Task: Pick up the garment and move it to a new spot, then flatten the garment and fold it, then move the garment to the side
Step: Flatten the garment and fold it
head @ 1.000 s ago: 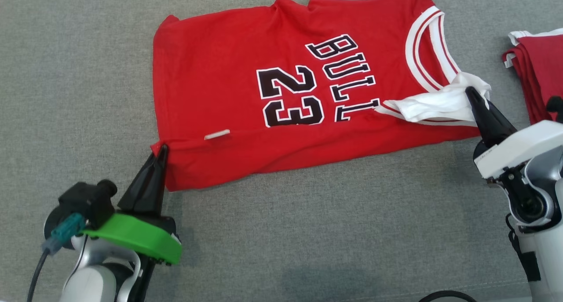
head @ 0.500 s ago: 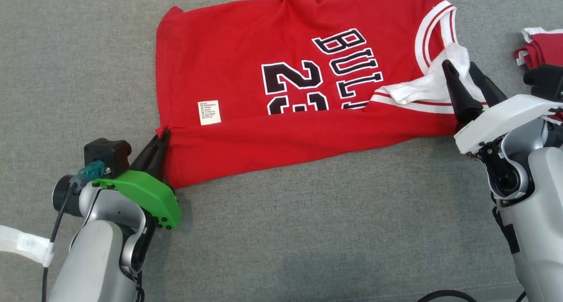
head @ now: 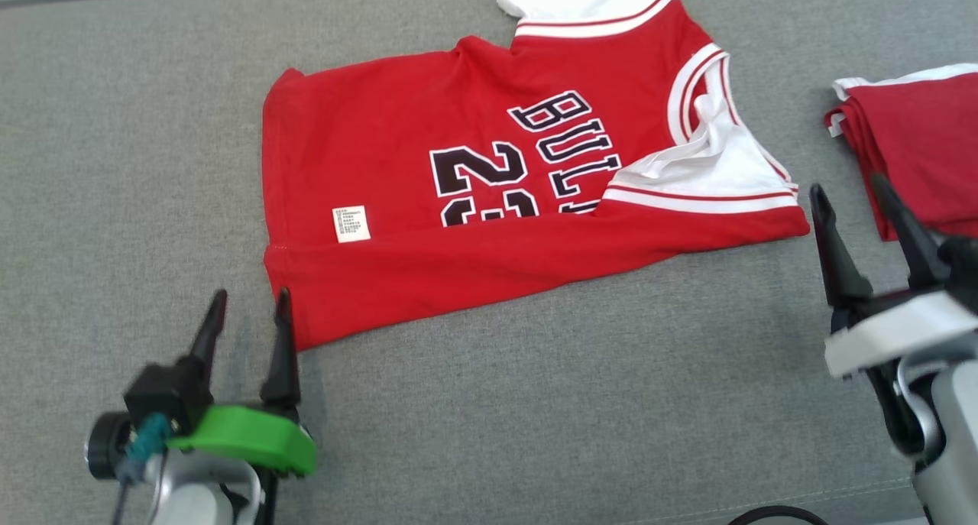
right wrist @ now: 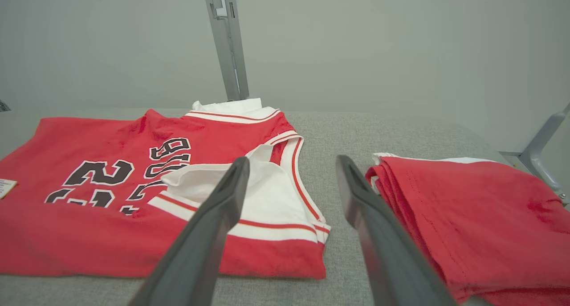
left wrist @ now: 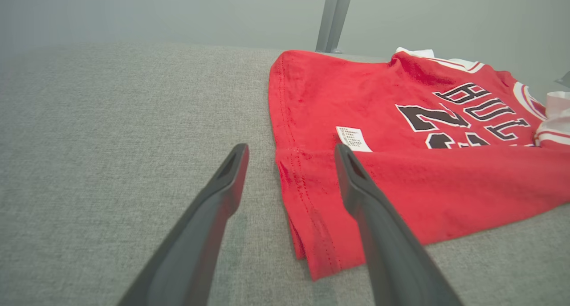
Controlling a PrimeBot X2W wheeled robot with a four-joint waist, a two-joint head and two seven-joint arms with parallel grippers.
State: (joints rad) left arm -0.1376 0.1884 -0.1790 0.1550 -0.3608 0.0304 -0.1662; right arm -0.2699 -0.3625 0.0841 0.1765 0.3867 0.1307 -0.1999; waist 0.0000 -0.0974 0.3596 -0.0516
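The garment (head: 474,181) is a red basketball jersey with white trim and black lettering, spread on the grey surface with its near long edge folded up over the number. A small white care label (head: 351,224) shows on it. My left gripper (head: 250,305) is open just short of the jersey's near left corner, holding nothing; in the left wrist view the left gripper (left wrist: 289,152) frames that corner of the garment (left wrist: 401,163). At the right, my right gripper (head: 848,189) stands open, clear of the jersey's near right end. Between the right gripper (right wrist: 289,163) fingers I see the garment (right wrist: 133,185) shoulder.
A stack of folded red garments (head: 917,150) lies at the right edge, close to my right gripper, seen too as the folded stack (right wrist: 467,217) in the right wrist view. A grey metal post (right wrist: 227,43) rises behind the padded surface (head: 535,403).
Both grippers have opened and let go of the jersey's folded edge, then drawn back toward me. The folded flap now lies flat. The camera has also shifted.
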